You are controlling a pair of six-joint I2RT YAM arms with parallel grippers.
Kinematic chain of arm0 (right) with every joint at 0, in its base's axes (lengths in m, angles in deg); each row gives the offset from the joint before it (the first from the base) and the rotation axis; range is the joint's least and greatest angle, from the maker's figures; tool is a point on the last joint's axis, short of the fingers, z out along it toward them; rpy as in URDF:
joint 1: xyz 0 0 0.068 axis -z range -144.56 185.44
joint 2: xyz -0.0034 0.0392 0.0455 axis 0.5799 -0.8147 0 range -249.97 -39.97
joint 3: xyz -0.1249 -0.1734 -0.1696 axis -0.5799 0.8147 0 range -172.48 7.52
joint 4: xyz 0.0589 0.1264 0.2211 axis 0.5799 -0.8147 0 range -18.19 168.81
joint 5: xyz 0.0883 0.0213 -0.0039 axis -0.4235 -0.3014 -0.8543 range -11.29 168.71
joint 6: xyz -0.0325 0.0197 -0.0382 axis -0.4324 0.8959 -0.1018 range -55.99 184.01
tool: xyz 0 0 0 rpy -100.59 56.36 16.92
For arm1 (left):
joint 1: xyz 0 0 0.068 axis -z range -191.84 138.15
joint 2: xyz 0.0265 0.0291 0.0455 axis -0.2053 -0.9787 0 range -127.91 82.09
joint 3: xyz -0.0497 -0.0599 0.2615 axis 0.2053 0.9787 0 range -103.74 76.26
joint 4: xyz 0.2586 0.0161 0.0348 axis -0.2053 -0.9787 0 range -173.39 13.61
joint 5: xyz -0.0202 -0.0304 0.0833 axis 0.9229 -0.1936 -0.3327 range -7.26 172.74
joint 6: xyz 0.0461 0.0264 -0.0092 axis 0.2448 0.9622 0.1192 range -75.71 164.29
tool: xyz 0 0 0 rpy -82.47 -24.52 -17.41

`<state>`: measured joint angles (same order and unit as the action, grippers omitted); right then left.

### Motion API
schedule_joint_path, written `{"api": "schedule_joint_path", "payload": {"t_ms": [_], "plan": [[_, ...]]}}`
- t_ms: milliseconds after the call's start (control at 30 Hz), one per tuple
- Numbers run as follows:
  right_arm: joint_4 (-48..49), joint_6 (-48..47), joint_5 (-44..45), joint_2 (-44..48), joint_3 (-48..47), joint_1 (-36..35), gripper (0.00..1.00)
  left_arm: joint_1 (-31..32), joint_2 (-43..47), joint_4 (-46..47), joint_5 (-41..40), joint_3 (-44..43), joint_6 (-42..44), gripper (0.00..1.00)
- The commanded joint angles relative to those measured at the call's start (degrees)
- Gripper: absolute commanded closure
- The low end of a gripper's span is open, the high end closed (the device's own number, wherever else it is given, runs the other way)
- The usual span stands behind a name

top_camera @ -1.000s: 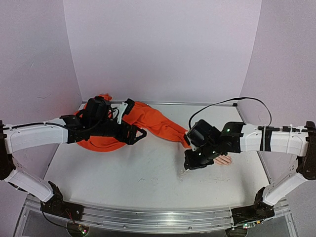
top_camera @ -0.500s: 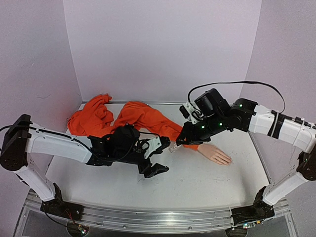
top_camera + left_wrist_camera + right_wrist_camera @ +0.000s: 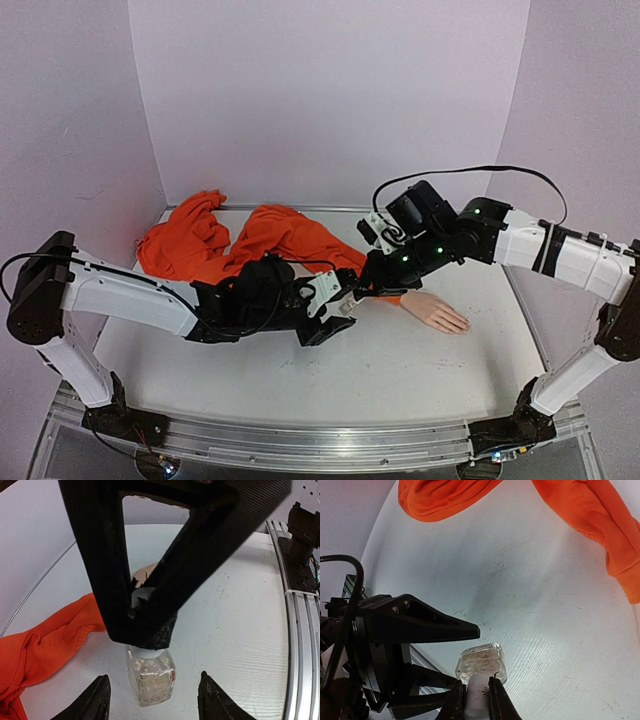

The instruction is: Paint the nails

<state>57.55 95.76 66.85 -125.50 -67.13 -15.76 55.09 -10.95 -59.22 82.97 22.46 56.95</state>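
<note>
Left gripper [image 3: 152,700]: I see its jaws about half spread, one finger on each side of the bottle [image 3: 150,677], with bare table [image 3: 400,370] showing in both gaps; it has hold of nothing
Right gripper [image 3: 476,702]: pinched tight on the bottle's white cap [image 3: 478,692], reaching in over the top of it
Bottle: small, clear and glassy, cap up, near the middle of the table; I cannot tell whether it rests on the surface or hangs just above it
Mannequin hand [image 3: 435,312]: lies flat on the table just right of the two grippers, fingers outstretched, touched by neither gripper
Nails [image 3: 463,326]: at those fingertips, too small for me to make out from the top camera
Orange sleeve [image 3: 300,240]: joined at the wrist, runs back and left, bunched in a heap at the far left
</note>
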Motion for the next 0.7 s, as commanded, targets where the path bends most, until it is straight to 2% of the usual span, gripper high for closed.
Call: {"api": "schedule_joint_path", "payload": {"t_ms": [0,300,667], "plan": [[-0.67,-0.72,-1.43,-0.92,-3.33,-0.22,1.00,0.56,-0.87,3.57,-3.04,-3.15,1.79,0.45],[-0.72,-0.98,-2.64,-2.06,-4.18,-0.22,1.00,0.65,-2.23,3.57,-4.18,-4.23,1.84,0.54],[-0.80,-2.10,-3.64,-2.96,-4.13,-0.21,1.00,0.65,-2.82,3.57,-2.24,-4.97,1.25,0.74]]}}
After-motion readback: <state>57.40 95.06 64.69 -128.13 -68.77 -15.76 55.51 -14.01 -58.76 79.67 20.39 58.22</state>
